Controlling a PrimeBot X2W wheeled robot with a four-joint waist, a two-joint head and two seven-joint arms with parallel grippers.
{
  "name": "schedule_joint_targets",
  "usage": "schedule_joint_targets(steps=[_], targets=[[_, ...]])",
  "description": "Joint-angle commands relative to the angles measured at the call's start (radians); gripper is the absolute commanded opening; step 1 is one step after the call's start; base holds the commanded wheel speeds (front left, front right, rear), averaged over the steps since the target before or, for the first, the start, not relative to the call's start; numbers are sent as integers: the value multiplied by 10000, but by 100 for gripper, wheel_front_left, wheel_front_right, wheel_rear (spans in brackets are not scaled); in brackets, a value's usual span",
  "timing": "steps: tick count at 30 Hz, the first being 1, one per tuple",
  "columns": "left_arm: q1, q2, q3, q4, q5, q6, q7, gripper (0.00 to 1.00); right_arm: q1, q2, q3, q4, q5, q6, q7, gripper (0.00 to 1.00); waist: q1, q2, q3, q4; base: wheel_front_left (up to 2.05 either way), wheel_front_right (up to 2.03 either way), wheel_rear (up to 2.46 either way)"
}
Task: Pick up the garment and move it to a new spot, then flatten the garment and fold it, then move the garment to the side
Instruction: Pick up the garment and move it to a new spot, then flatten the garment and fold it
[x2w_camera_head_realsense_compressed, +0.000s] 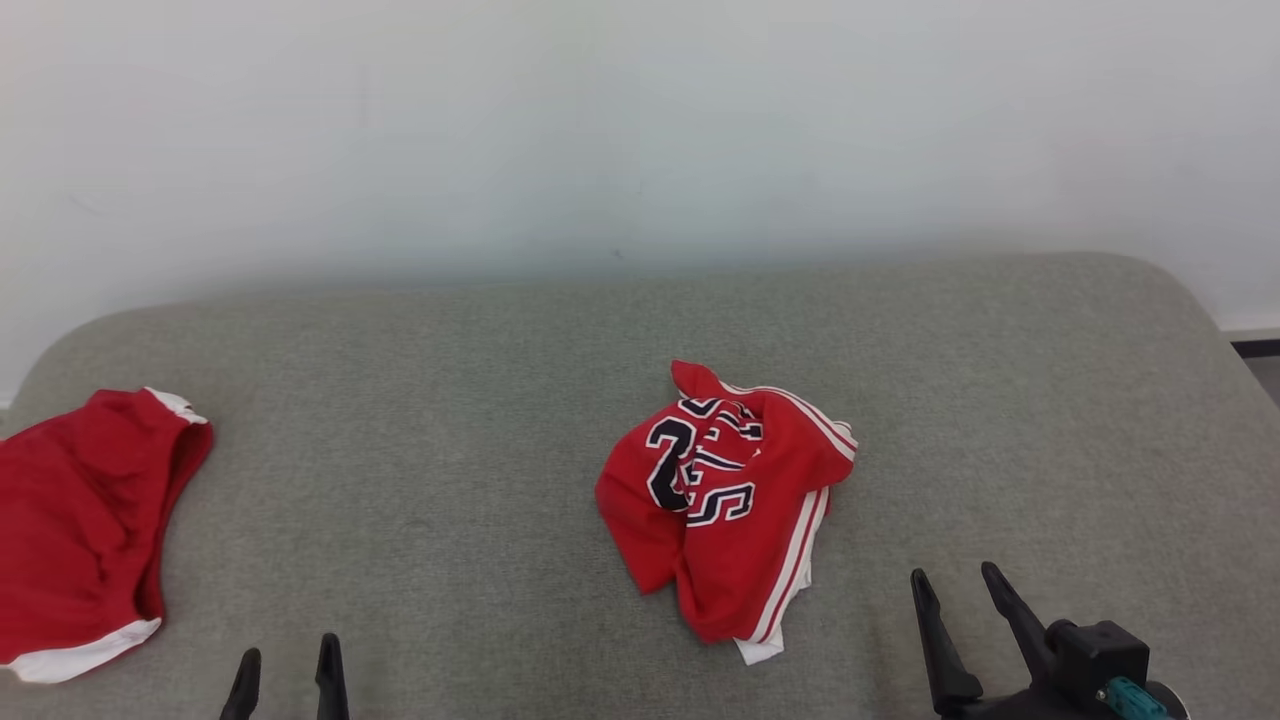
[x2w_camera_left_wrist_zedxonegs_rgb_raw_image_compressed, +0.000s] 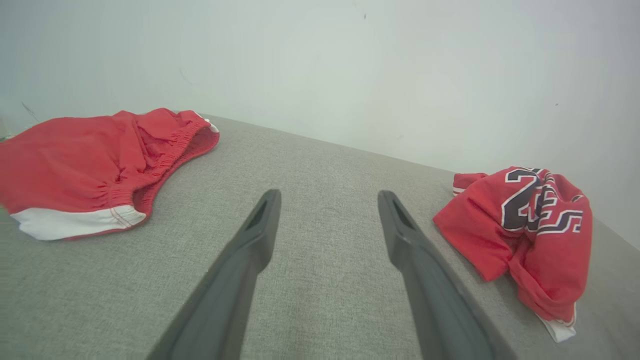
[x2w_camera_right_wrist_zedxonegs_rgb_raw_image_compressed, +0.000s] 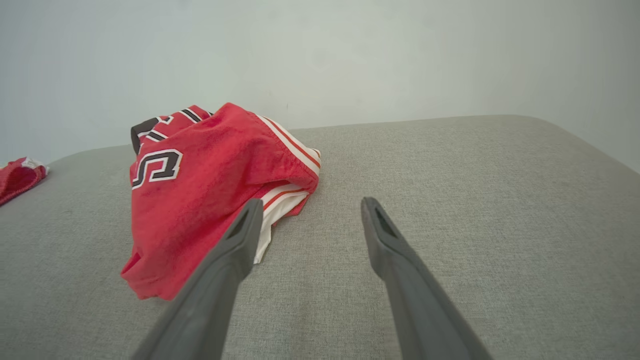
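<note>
Risk: left tool (x2w_camera_head_realsense_compressed: 288, 650) and right tool (x2w_camera_head_realsense_compressed: 954, 572) stand wide, empty; crumpled garment (x2w_camera_head_realsense_compressed: 725, 500) may be pinched through several layers, lifting bunched.

At the left edge of your head view, flat red fabric shorts with a white hem band (x2w_camera_head_realsense_compressed: 85, 520), resting on a grey woven cushioned surface (x2w_camera_head_realsense_compressed: 450, 440), plain pale wall (x2w_camera_head_realsense_compressed: 640, 120) across your top.

I see a plain white wall (x2w_camera_head_realsense_compressed: 640, 120) behind a grey woven cushion (x2w_camera_head_realsense_compressed: 450, 300) with rounded far corners. Dark baseboard (x2w_camera_head_realsense_compressed: 1256, 347) and a sliver of grey floor (x2w_camera_head_realsense_compressed: 1270, 378) at far right. Light is soft, even. Wall shows faint scuffs.
</note>
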Motion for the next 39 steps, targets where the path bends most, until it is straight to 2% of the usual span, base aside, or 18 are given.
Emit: schedule_joint_targets(steps=[1,9,19,32,35,39], targets=[[94,-31,83,-103,145,-57,-6,100,128,-55,5,2,49,-21,-24,100,1,0,-144,179,0,0,0],[262,-243,425,-90,393,-276,-7,100,327,-37,-199,-88,-65,-21,8,100,1,0,-162,219,0,0,0],[-171,-329,339,194,618,-510,-8,100,293,115,-307,-177,-72,-21,1,100,1,0,-123,27,0,0,0],[-287,-373,316,225,690,-480,-8,100,139,209,-211,-127,-93,-21,7,100,1,0,-114,-235,0,0,0],[-259,-380,235,179,648,-452,-8,100,-229,13,-15,-132,33,-21,158,100,1,0,-75,-207,0,0,0],[-279,-381,92,118,601,-435,-8,100,-1263,-420,567,27,326,-21,924,100,1,0,60,-101,0,0,0]])
